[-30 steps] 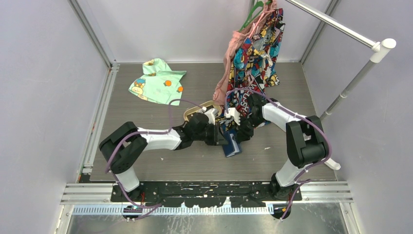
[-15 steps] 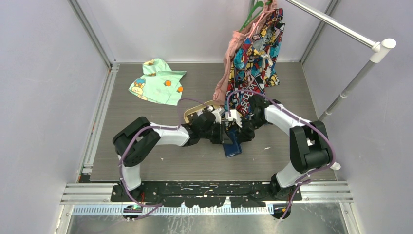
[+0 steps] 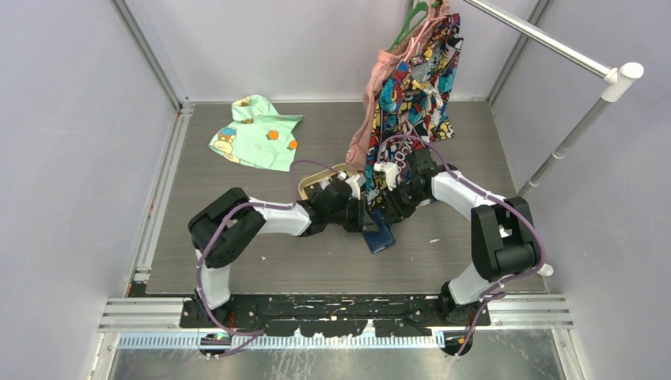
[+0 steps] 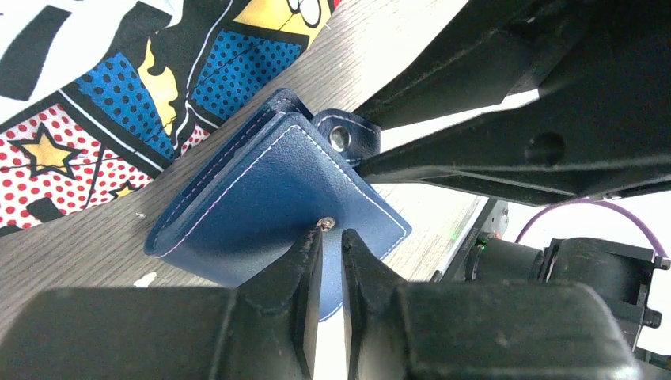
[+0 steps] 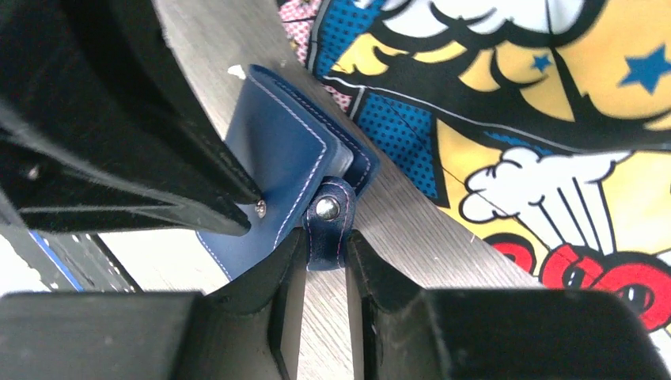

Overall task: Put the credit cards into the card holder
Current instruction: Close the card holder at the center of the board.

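The card holder [image 3: 380, 236] [image 4: 269, 198] [image 5: 277, 158] is a navy folded wallet lying on the table between the two arms. My left gripper [image 3: 362, 215] [image 4: 332, 229] has its tips against the wallet's cover, right by the small snap stud [image 4: 325, 224]. Its jaws stand a narrow slit apart with nothing between them. My right gripper [image 3: 385, 207] [image 5: 325, 237] is shut on the wallet's snap tab [image 5: 325, 222], which touches both fingers. The credit cards are out of view.
A comic-print garment [image 3: 413, 87] hangs from the rail [image 3: 554, 39], and its hem reaches the table just behind the wallet. A tan tray [image 3: 323, 172] lies half hidden under the left arm. A green cloth [image 3: 257, 133] lies at the back left.
The left arm has moved slightly right and down at the wallet. The right gripper has shifted a little back and closed slightly on the snap tab.
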`<state>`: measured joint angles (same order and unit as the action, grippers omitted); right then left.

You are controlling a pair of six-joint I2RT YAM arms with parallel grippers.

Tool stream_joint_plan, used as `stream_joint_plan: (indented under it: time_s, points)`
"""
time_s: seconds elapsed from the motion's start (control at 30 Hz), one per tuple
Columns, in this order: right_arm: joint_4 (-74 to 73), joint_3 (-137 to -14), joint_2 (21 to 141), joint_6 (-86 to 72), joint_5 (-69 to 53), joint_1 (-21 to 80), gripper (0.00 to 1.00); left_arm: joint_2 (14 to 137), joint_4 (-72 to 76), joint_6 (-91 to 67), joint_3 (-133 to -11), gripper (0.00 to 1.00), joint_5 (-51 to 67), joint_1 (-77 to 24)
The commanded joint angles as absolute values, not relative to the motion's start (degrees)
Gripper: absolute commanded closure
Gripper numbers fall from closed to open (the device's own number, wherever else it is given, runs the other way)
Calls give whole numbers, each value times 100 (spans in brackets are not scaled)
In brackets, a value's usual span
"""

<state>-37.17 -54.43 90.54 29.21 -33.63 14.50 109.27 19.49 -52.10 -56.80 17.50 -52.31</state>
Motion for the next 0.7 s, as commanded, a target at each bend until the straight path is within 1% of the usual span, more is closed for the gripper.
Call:
stream_joint_plan:
  time_s: [0.0, 0.2, 0.33, 0.47, 0.57, 0.67]
  points:
    - [-3153, -5345, 8758, 1501, -2868, 1454, 71, 11033, 2026, -5270, -5641, 83, 1629, -5256]
    - [-2979, -5007, 8368, 1400, -2843, 1459, 67, 11110, 1571, -5376, -5777, 85, 1458, -5254]
    - [-2856, -4965, 8273, 1303, -2327, 1457, 63, 11183, 1415, -5444, -5857, 85, 1439, -5256]
    - [-2860, -4975, 8330, 1271, -1924, 1451, 58, 11206, 1400, -5475, -5879, 85, 1446, -5255]
    - [-2930, -5019, 8358, 1388, -1982, 1460, 56, 11210, 1383, -5482, -5886, 85, 1450, -5253]
    - [-2869, -4939, 8195, 1704, -2533, 1453, 54, 11203, 1403, -5520, -5872, 86, 1463, -5251]
